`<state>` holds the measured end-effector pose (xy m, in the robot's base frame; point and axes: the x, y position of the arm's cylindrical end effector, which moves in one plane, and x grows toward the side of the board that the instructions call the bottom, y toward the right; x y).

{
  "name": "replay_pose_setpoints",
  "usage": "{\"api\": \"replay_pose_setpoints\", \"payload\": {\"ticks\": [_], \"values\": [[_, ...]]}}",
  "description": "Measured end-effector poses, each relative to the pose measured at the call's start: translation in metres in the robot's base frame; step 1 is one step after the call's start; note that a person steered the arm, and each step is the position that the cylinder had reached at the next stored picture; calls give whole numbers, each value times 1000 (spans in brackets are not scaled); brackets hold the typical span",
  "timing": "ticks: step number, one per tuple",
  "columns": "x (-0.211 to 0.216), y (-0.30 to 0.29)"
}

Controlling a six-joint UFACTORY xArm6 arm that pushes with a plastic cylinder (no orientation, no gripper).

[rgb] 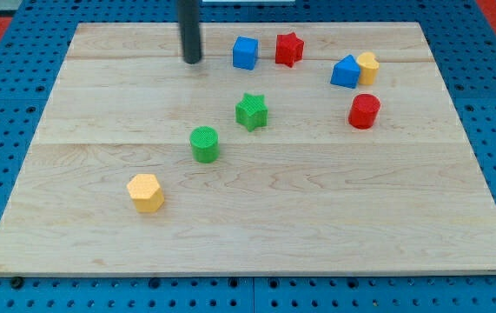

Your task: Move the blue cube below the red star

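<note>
while my tip (pixel 193 60), which has no pincer, stands left of it, the blue cube (pixel 245 53) sits upright beside the red star (pixel 288 49).

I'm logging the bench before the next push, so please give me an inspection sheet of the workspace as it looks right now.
Surface: wooden board, flat, lying on a blue pegboard.
Job's things: blue cube sits just to the view's left of the red star, near the view's top; not yet below it.
Clutter: green star, green cylinder, yellow hexagonal block, red cylinder, a second blue block touching a yellow block.
Grippers: none fitted; my tip stands to the view's left of the blue cube, apart from it.
Cables: nothing seen.
Surroundings: red strips at the top corners; little else shows.
</note>
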<state>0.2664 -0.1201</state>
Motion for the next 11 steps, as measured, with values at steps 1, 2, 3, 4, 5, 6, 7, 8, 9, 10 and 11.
{"api": "replay_pose_setpoints", "payload": {"ticks": [1, 2, 3, 4, 5, 6, 7, 8, 9, 10, 11], "values": [[-27, -19], [-49, 41], [-45, 76], [-26, 105], [-5, 120], [10, 122], [18, 121], [15, 86], [20, 109], [28, 120], [30, 104]]}}
